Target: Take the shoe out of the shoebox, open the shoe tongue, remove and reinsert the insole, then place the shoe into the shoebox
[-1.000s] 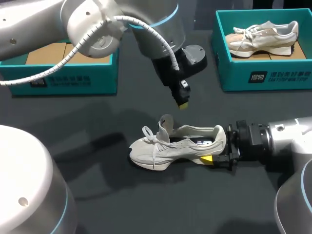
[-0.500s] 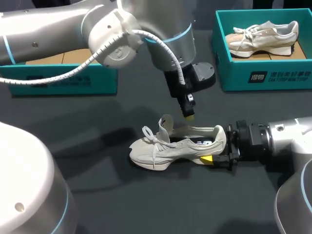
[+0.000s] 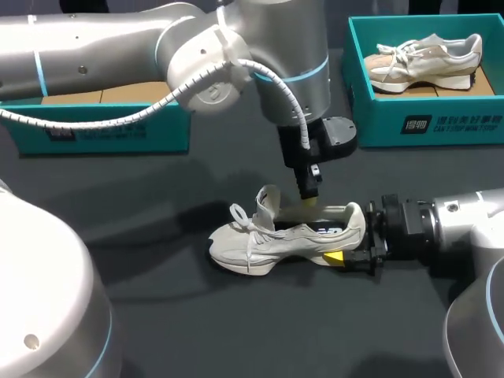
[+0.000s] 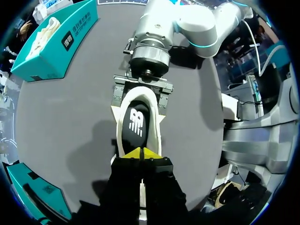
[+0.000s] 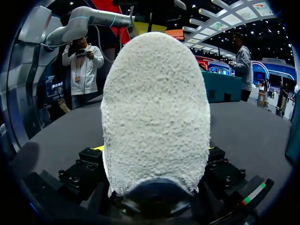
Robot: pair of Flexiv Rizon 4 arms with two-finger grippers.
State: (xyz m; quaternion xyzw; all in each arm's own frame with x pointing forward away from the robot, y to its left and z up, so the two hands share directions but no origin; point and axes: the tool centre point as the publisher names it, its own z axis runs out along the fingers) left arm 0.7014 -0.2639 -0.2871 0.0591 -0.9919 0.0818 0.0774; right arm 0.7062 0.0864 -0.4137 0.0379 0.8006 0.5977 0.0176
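The black insole [image 4: 137, 123] bears a white logo. The teal shoebox [image 3: 429, 122] has black print on its front wall. The shoe [image 3: 276, 240] stands on the table [image 3: 197, 315], outside the shoebox, with its tongue raised. The right gripper [image 3: 343, 241] clamps the heel from both sides. The left gripper [image 4: 141, 152] has its tips pressed together with no gap, at the shoe opening over the insole.
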